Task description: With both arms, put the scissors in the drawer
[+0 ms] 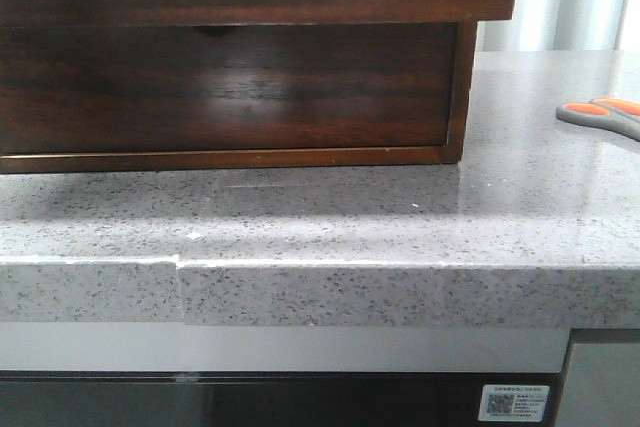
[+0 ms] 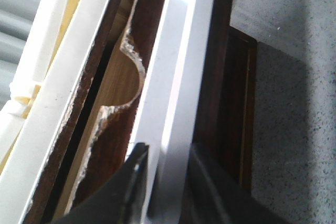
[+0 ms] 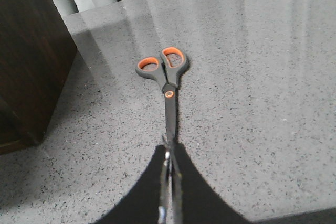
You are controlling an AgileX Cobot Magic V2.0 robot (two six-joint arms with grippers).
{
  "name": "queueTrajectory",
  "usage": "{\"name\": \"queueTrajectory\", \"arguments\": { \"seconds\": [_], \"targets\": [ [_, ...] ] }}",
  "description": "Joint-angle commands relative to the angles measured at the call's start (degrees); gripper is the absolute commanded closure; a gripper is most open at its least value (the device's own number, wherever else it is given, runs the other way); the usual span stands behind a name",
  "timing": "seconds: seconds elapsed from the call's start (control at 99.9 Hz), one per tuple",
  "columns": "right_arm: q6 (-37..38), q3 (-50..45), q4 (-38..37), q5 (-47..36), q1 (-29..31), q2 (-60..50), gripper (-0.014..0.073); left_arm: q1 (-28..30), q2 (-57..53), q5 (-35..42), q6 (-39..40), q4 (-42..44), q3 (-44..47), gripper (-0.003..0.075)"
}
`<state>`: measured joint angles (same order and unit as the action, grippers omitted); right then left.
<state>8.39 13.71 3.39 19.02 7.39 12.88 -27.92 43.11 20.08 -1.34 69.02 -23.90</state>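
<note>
The scissors (image 3: 167, 85) lie flat on the grey stone counter (image 3: 252, 103), well apart from the dark wooden chest (image 1: 230, 87). Their handles are grey with orange inside the rings, and the blades are dark and shut together. The right gripper (image 3: 169, 153) has its black fingers pinched almost closed on the tip end of the blades, so it looks like it holds them there. The scissors look light, hard and stiff, so they will not bend. The blades are thin and smooth, and I think they can slip or swing if held only at the tip. A hold nearer the screw in the middle looks safer.

The left gripper (image 2: 165, 179) has its two black fingers on each side of the white strip on top of the drawer (image 2: 173, 87), set narrow around it. The drawer front is glossy, so it may be slippery too
</note>
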Motion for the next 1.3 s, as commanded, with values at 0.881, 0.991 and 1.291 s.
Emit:
{"name": "queueTrajectory", "arguments": {
  "seconds": [0.881,0.991,1.291],
  "targets": [
    [-8.4,25.8,0.0,1.0,-4.2,35.5,0.0309,-0.6,-14.7,12.1,9.1,-12.4,-1.7,0.0424],
    [-8.4,31.8,0.0,1.2,-4.2,43.5,0.0309,-0.6,-14.8,11.8,9.1,-12.4,-1.7,0.0424],
    [-8.4,41.2,-1.4,7.1,-4.2,58.5,0.0309,-0.6,-14.8,11.8,9.1,-12.4,-1.7,0.0424]
  ]
}}
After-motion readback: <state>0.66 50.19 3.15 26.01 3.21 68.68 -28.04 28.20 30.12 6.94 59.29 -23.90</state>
